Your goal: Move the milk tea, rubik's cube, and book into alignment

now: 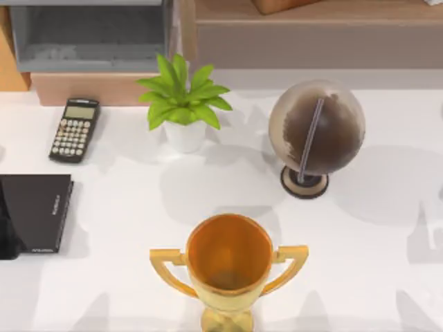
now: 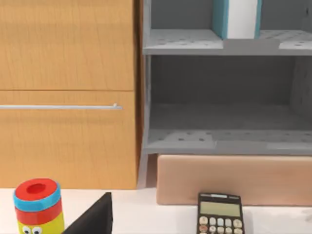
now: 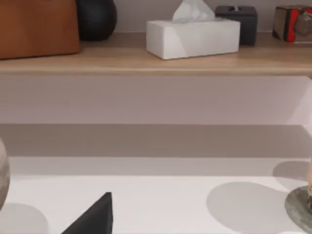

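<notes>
At the desk's (image 1: 138,200) left edge lies a flat black notebook (image 1: 36,211), with a calculator (image 1: 74,129) beyond it towards the far side. Behind that is the grey shelf unit (image 2: 224,136), and the book (image 2: 236,17) stands upright on its upper shelf, white page edges facing out between teal covers. The left pincer (image 2: 95,217) sits low on the near side, facing this unit, though I cannot tell whether it is spread or pressed together. The book looks thick, stiff and fairly heavy (with smooth covers, likely slippery), so I'd pinch across both covers and draw it straight out. Further right are a potted plant (image 1: 183,104), a gold trophy (image 1: 228,266) and a globe (image 1: 317,128). The right pincer (image 3: 95,217) is over the desk's right side, facing the far wooden shelf, and its state is equally unclear.
</notes>
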Tool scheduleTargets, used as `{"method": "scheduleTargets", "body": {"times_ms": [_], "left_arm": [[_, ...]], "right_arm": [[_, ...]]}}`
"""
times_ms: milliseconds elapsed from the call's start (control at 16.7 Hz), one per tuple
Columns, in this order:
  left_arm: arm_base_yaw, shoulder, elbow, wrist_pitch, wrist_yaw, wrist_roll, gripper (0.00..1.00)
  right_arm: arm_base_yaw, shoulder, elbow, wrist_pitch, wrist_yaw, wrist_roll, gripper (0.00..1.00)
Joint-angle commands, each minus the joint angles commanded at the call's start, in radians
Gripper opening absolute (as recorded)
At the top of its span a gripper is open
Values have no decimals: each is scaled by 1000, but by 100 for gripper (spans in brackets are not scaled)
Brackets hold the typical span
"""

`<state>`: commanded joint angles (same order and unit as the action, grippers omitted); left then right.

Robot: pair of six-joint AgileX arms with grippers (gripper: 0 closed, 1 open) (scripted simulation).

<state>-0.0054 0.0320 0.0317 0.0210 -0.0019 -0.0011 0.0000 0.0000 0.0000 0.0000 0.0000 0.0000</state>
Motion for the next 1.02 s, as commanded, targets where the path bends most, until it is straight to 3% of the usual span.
{"method": "scheduleTargets", "body": {"times_ms": [360,1020], "left_arm": [[-40,350,284,157,-27,-2,100],[-135,1508,957,492,-106,2,100]], "right_arm": [[0,0,0,0,0,0,100],[0,0,0,0,0,0,100]]}}
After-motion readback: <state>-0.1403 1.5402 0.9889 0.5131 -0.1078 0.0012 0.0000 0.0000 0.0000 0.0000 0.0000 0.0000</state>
